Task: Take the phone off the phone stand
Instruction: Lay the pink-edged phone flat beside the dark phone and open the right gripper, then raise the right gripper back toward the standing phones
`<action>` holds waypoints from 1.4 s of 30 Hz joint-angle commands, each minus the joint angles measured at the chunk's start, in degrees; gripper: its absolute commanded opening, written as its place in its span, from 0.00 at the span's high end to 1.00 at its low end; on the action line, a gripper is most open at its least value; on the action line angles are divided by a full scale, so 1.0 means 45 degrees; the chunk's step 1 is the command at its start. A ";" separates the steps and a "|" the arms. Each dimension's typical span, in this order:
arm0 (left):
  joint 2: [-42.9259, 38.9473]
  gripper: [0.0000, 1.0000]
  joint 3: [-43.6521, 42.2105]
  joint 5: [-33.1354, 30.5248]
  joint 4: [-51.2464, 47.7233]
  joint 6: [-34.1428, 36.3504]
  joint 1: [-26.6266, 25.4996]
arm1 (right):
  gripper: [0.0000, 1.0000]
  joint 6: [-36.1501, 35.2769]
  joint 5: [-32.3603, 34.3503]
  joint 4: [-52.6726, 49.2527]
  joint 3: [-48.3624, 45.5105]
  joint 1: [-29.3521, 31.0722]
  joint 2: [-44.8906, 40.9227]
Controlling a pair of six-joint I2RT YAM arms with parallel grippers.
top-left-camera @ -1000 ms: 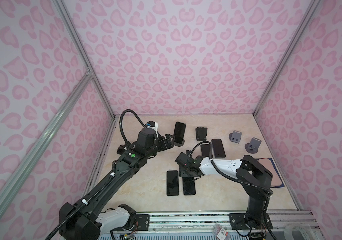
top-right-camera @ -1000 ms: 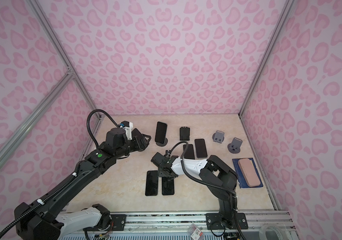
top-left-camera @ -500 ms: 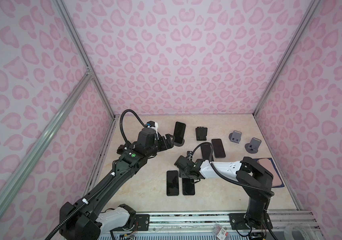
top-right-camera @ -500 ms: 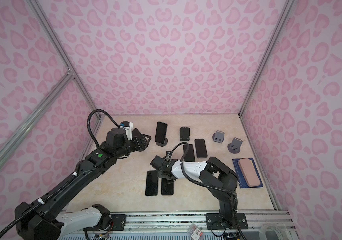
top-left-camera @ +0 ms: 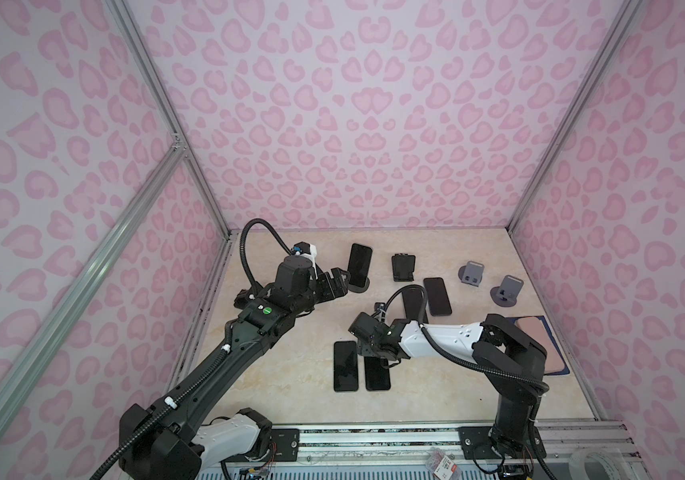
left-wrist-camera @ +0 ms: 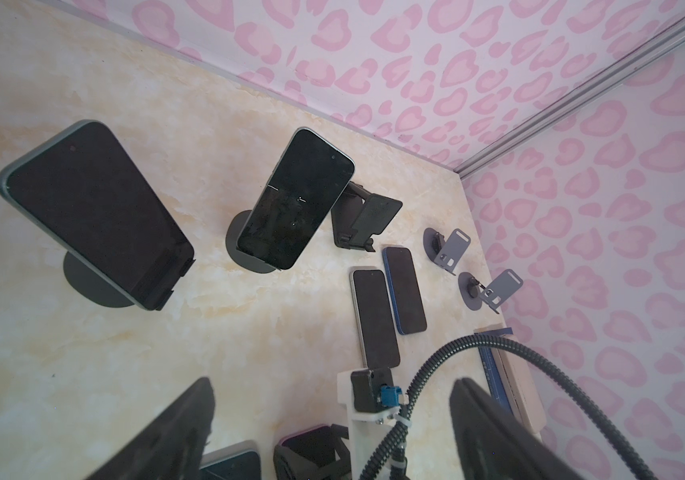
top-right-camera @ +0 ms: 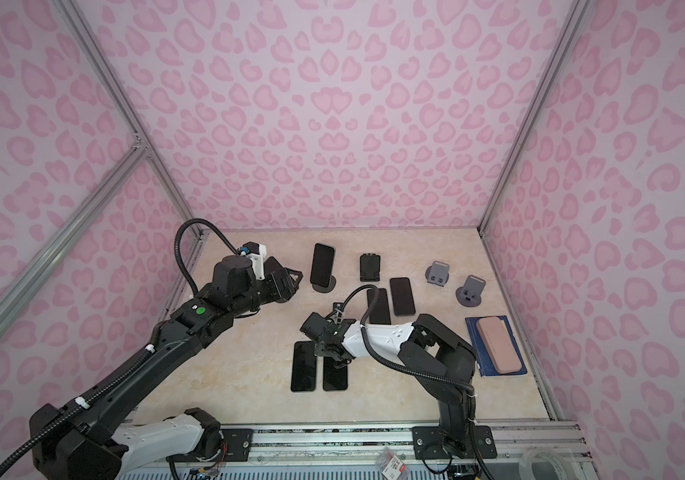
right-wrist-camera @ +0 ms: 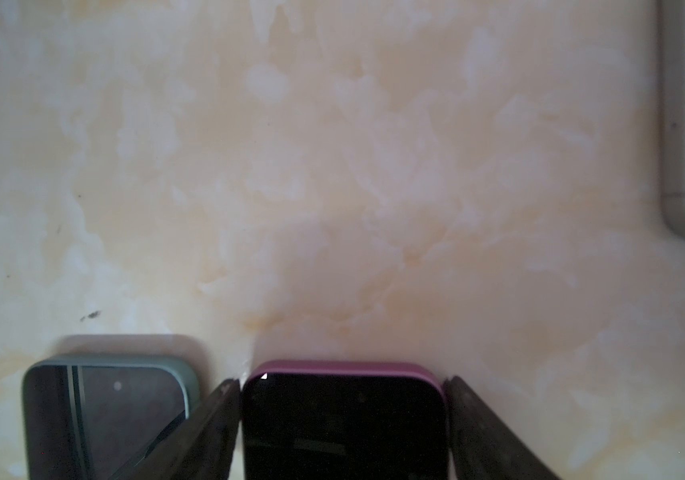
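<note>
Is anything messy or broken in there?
No, nothing stands out. One phone and a second phone lean on round stands; the near pair and far pair of phones lie flat, side by side. Both grey stands sit upright and empty.

Overhead stereo pair, close wrist cameras

Your marbled table [top-left-camera: 282, 374], pretty packed
You've got two phones [top-left-camera: 345, 365] flat up front, two more [top-left-camera: 437, 296] mid-table, grey stands [top-left-camera: 472, 274] further back, and a blue mat [top-right-camera: 472, 336] by the right edge.
</note>
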 commanded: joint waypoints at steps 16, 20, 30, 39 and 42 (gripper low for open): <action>-0.0014 0.08 0.0011 -0.0445 0.0253 0.0172 0.0007 | 0.11 -0.1371 -0.0423 -0.1038 0.0452 -0.0001 -0.1193; 0.0050 0.08 0.0037 -0.0443 0.0242 0.0172 0.0007 | 0.09 -0.2572 -0.0056 -0.1670 0.0807 0.0007 -0.1921; 0.0072 0.08 0.0028 -0.0593 0.0180 0.0211 0.0007 | 0.12 -0.5460 0.0456 -0.1527 0.1679 -0.0441 -0.3623; -0.0652 0.07 -0.0297 -0.3181 -0.0299 -0.0337 0.0007 | 0.11 -0.7025 -0.0558 0.2161 0.1429 -0.1482 -0.4100; -0.1279 0.06 -0.0549 -0.4487 -0.0385 -0.0631 0.0007 | 0.09 -0.7910 -0.0988 0.3026 0.1661 -0.1691 -0.3980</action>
